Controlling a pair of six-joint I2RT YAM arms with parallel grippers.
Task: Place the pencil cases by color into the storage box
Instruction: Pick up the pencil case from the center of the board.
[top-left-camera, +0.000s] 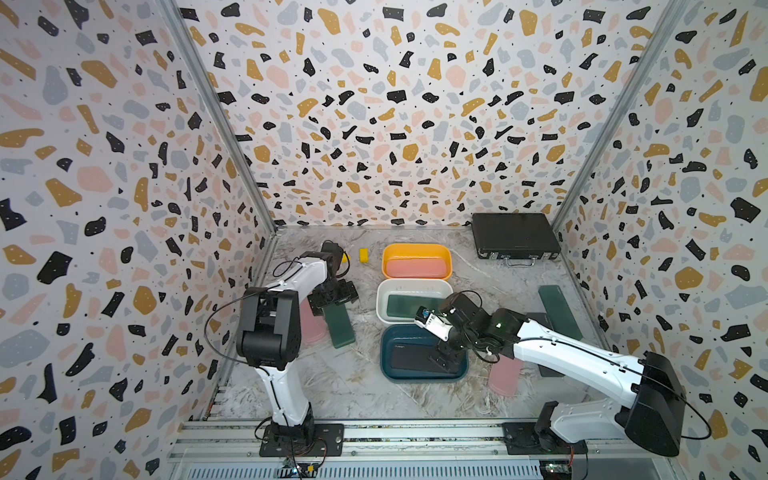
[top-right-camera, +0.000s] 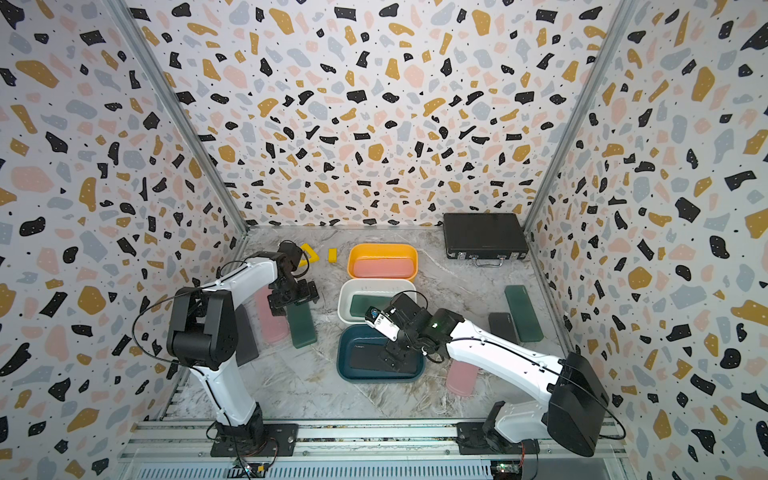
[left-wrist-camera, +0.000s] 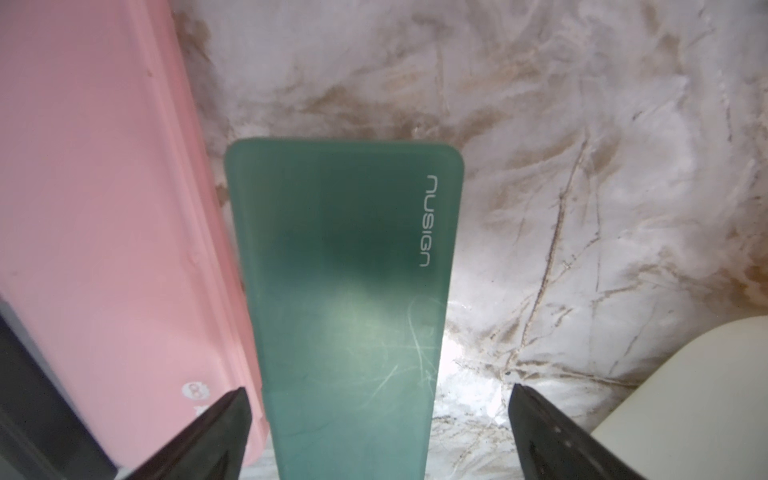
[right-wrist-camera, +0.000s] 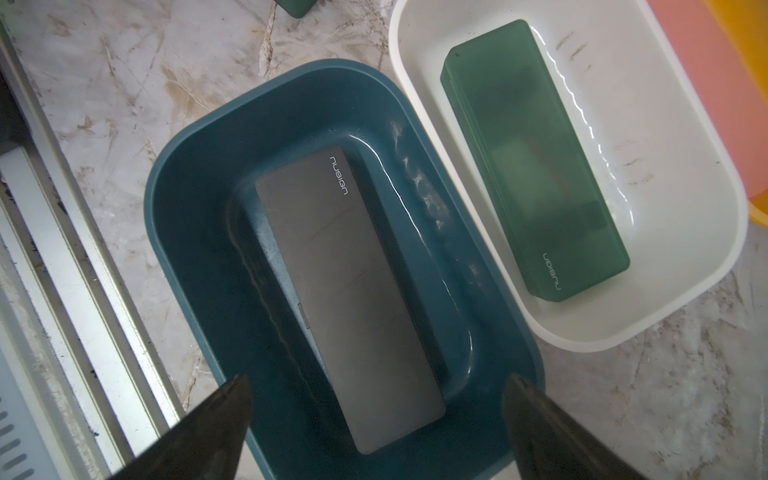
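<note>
Three bins stand in a row on the marble tabletop (top-left-camera: 353, 382). The orange bin (top-left-camera: 417, 248) holds a pink pencil case (top-left-camera: 415, 268). The white bin (top-left-camera: 411, 282) holds a dark green pencil case (top-left-camera: 405, 305). The dark blue bin (top-left-camera: 383, 357) holds a black pencil case (right-wrist-camera: 353, 299) lying flat.

The right claw (right-wrist-camera: 377, 377) hangs spread over the blue bin, gripping nothing. The left claw (left-wrist-camera: 378, 388) hangs spread over a second green case (left-wrist-camera: 345, 249), which lies on the tabletop just beside a second pink case (left-wrist-camera: 104, 187).

Near the right arm lie a third green case (top-left-camera: 559, 311), a loose black case (top-right-camera: 503, 328) and a third pink case (top-left-camera: 505, 376).
</note>
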